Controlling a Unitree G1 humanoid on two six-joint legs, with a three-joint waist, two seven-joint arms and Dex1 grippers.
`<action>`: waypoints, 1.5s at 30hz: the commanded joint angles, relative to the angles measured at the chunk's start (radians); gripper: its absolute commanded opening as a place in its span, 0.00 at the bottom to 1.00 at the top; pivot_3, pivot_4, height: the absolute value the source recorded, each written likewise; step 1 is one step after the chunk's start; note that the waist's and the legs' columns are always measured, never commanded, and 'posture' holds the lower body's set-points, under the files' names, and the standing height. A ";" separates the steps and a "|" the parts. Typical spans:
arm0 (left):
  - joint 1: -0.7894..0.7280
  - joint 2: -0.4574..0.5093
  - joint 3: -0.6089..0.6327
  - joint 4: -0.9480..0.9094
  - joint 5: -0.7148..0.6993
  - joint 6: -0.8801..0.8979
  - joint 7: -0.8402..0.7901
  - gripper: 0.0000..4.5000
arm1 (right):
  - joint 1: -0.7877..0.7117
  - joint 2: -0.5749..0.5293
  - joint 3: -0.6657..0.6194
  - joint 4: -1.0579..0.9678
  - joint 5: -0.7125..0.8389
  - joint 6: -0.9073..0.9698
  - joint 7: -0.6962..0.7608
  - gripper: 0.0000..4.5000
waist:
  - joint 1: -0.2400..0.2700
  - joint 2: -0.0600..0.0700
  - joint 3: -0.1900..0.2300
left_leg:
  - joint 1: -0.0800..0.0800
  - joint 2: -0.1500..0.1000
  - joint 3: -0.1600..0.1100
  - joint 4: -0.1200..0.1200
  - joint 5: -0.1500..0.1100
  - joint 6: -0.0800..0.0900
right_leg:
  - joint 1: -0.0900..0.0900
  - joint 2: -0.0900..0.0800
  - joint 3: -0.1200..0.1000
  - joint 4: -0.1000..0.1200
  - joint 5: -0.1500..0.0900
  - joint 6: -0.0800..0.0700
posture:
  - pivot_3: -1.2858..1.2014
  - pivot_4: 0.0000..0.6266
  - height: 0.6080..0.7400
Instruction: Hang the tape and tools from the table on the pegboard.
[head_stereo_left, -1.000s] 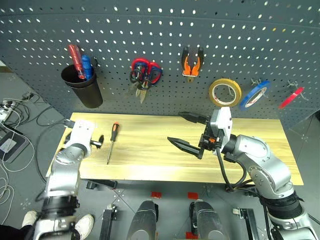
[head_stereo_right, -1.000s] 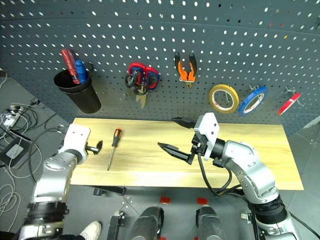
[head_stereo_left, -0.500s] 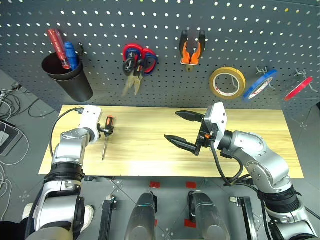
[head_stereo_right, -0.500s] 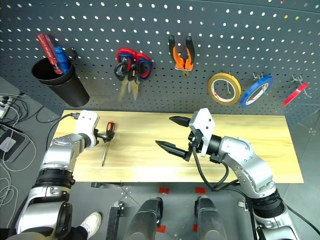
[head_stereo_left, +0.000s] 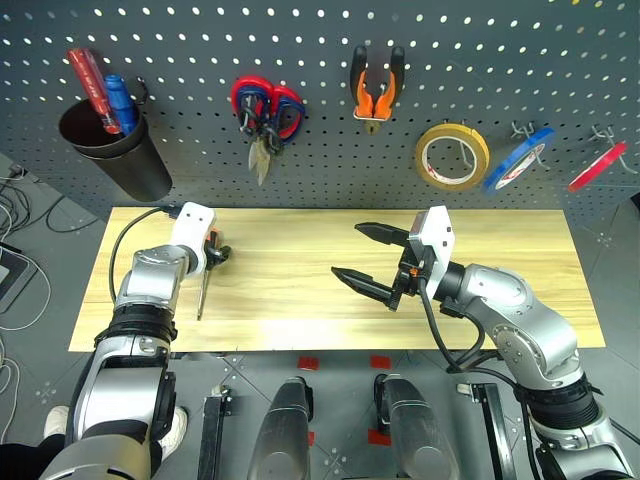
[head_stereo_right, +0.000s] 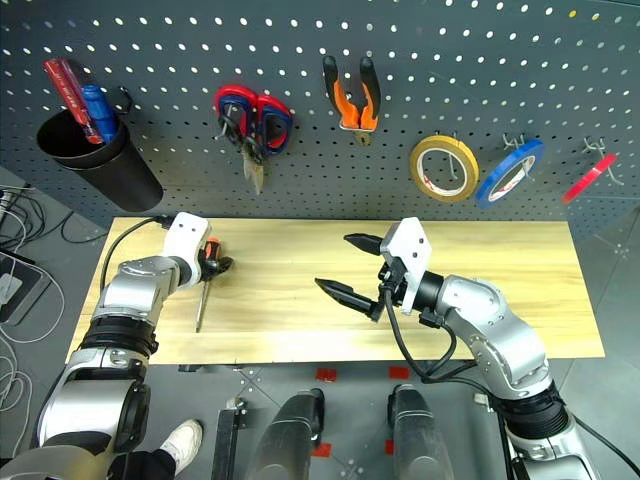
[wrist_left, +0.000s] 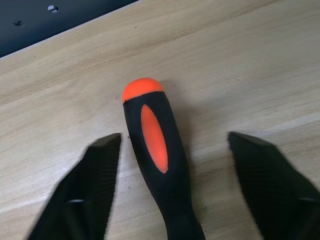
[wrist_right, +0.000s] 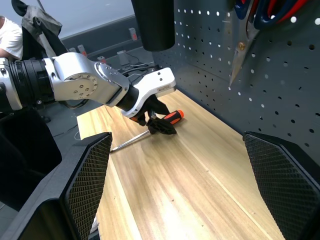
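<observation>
The screwdriver (wrist_left: 159, 165) lay on the table (head_stereo_left: 300, 290), handle toward twelve o'clock. The left gripper (wrist_left: 175, 180) straddled the handle, fingers parted, not yet gripping. Closing evenly on the handle's mid-section seemed advisable. The right gripper (head_stereo_left: 370, 262) hung released.

1. Tabletop (head_stereo_left: 300, 300): long rectangular board of pale yellow wood with lengthwise grain, standing just in front of a dark perforated wall panel.
2. Screwdriver (head_stereo_left: 205, 280): orange-and-black handle and thin steel shaft, lying flat on the tabletop near its left end, handle toward the wall panel, tip toward the front edge.
</observation>
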 joint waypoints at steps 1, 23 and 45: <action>0.012 0.013 -0.010 -0.009 0.013 0.025 0.009 0.45 | 0.012 0.001 -0.018 -0.021 0.000 -0.026 0.010 1.00 | 0.000 0.000 0.001 | 0.000 0.000 0.000 0.000 0.000 0.000 | 0.000 0.000 0.000 0.000 0.000 0.000 | 0.54 0.73 1.00; 0.359 0.020 -0.048 -0.777 0.084 0.055 0.044 0.22 | 0.052 -0.005 -0.125 -0.056 0.088 -0.061 0.060 1.00 | 0.007 -0.003 -0.008 | -0.003 0.003 -0.003 -0.002 0.004 -0.007 | -0.001 -0.004 -0.002 -0.004 0.000 0.000 | 0.55 0.45 1.00; 0.202 -0.130 0.029 -1.249 0.234 0.074 0.323 0.22 | -0.012 0.157 -0.130 0.003 0.070 -0.172 -0.030 1.00 | 0.061 -0.003 -0.196 | -0.001 -0.001 -0.003 -0.006 0.004 -0.007 | 0.003 -0.001 -0.004 -0.012 0.000 0.000 | 0.59 0.14 1.00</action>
